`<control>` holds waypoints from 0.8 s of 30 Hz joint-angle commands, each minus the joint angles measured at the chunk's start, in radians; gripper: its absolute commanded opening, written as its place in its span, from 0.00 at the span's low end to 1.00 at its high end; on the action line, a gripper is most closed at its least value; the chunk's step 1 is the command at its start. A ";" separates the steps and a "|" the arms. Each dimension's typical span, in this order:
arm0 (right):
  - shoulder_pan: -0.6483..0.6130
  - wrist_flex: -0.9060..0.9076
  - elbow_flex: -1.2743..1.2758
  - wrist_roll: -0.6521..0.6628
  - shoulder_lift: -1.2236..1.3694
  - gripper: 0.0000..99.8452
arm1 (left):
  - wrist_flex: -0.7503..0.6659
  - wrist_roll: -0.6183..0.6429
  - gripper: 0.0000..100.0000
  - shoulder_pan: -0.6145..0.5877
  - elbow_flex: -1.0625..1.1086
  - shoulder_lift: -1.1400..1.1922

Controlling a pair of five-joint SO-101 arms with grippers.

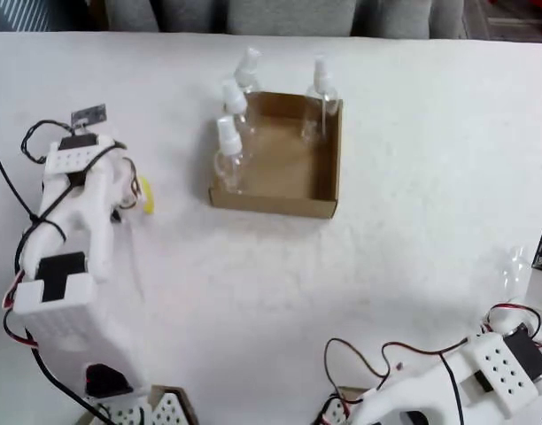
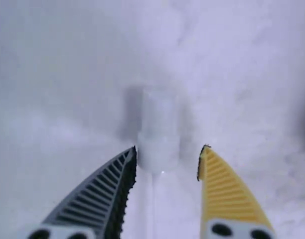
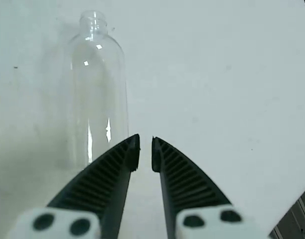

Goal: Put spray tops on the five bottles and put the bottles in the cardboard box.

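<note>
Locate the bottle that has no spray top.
In the right wrist view the uncapped bottle lies on the table just ahead of the right gripper; in the high view it sits far right, beside that arm.

Blurry spray top (image 2: 157, 132), lower end cropped

A white, softly textured table (image 1: 413, 221) carries everything in sight. Beyond its far edge runs a row of grey upholstered chair backs (image 1: 289, 16). Past the far right corner sits something red (image 1: 519, 11), too cropped to identify.
</note>
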 commanded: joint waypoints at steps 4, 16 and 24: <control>-0.012 -0.012 -0.009 0.012 -0.018 0.02 | 0.012 0.011 0.21 -0.001 -0.055 -0.005; -0.025 -0.010 -0.009 0.012 -0.018 0.02 | 0.218 0.008 0.21 -0.005 -0.304 0.153; -0.024 -0.010 -0.008 0.012 -0.018 0.02 | 0.236 0.008 0.15 0.001 -0.345 0.219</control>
